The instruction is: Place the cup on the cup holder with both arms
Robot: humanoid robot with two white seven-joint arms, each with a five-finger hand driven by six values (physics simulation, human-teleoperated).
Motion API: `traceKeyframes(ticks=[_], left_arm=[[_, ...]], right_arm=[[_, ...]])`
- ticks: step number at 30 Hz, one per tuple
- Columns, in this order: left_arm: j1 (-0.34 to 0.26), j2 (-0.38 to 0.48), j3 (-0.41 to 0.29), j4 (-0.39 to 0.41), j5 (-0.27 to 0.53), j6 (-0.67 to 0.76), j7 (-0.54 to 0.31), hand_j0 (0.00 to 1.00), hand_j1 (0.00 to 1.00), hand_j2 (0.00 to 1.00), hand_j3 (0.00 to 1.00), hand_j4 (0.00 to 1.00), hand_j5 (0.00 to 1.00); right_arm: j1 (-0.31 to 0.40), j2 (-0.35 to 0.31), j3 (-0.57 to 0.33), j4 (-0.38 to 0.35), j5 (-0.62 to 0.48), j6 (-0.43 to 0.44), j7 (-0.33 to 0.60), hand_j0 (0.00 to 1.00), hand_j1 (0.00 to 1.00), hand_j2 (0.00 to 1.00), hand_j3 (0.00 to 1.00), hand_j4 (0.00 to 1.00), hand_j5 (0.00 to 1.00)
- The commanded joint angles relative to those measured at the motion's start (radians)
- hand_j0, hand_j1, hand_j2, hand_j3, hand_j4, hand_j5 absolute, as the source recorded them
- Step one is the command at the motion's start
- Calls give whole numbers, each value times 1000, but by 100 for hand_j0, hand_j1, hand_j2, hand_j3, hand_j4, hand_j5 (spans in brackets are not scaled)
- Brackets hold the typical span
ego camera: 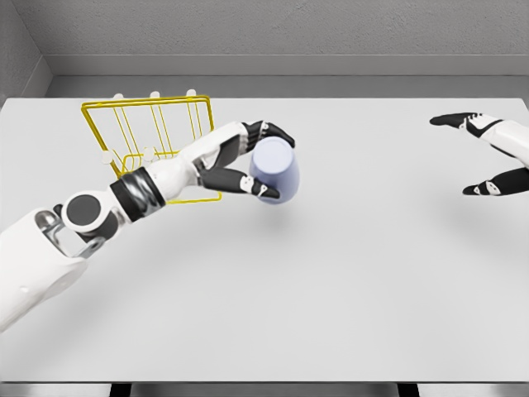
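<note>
A pale lavender cup [276,170] is held above the table near the middle, turned upside down. My left hand [258,162] is shut on it, with dark fingers over its top and the thumb beneath. Just left of the cup stands the yellow wire cup holder [149,132], partly hidden by my left forearm, which crosses in front of it. My right hand [486,155] hovers at the far right edge with fingers spread, holding nothing, well away from the cup.
The white table [331,289] stretches wide in front of and to the right of the holder. A grey wall [289,33] runs behind its far edge.
</note>
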Motion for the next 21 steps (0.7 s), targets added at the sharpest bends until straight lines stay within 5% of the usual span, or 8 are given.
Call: traceKeyframes(ticks=[1,21], left_arm=[[0,13,12,-3,12,0,1,58,58,58,58,58,58],[-15,107,61,-15,54,-23,1,59,59,59,59,59,59]], right_arm=[[0,1,-7,-2,-8,3,0,100,100,100,100,100,100],[2,3,-7,-1,-6,3,0,100,100,100,100,100,100]])
